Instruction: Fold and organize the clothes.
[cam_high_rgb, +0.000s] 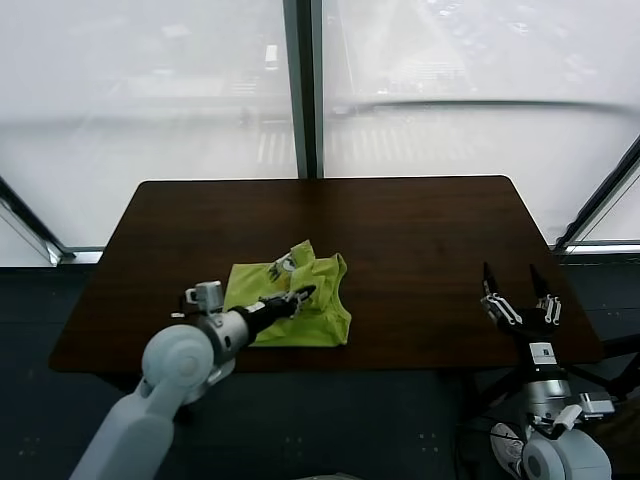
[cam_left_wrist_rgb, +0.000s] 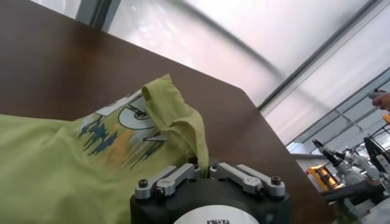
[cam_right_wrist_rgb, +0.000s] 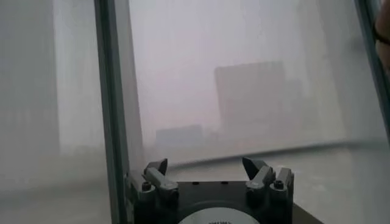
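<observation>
Lime-green thin-fabric T-shirt (cam_high_rgb: 295, 300): lies partly folded on the dark brown wooden table (cam_high_rgb: 420, 230), toward its front-left edge. Left gripper (cam_high_rgb: 300, 296): clamped on a raised fold of the shirt, so nearer. Right gripper (cam_high_rgb: 520, 290): jaws wide, empty, well apart at the table's right edge.

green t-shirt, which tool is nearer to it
Left. The left tool is shut on a fold of the green T-shirt; the right tool stands open near the table's right edge, well apart from it.

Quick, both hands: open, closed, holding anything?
Left hand: closed, pinching a fold of the lime-green T-shirt on the table.
Right hand: open, empty, parked near the table's right edge.
</observation>
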